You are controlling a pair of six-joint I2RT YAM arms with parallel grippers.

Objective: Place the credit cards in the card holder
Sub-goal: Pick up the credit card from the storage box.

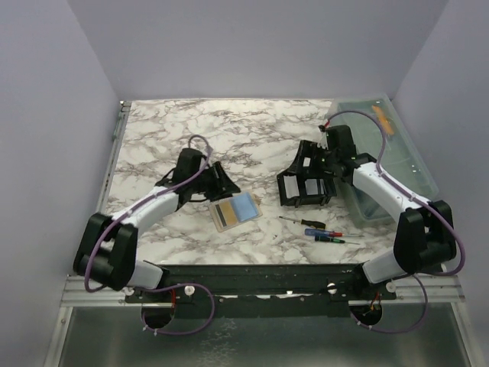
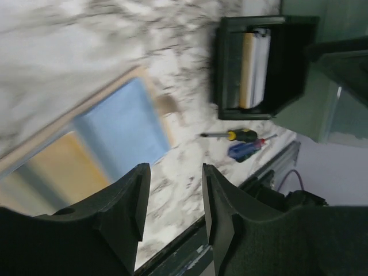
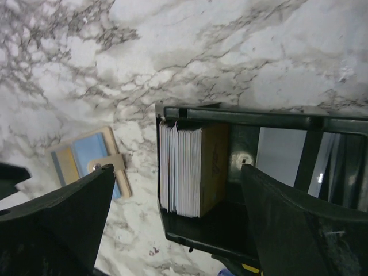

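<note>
An open card wallet, with a tan panel and a light-blue one, lies flat on the marble table. It also shows in the left wrist view and the right wrist view. My left gripper hovers just behind it, open, with only the tabletop between its fingers. The black card holder stands to the right, and a stack of cards stands on edge inside it. My right gripper hangs above the holder, jaws wide open and gripping nothing.
Small screwdrivers lie in front of the holder, near the table's front rail. A large translucent bin stands along the right wall, close behind my right arm. Bare marble stretches across the back and left.
</note>
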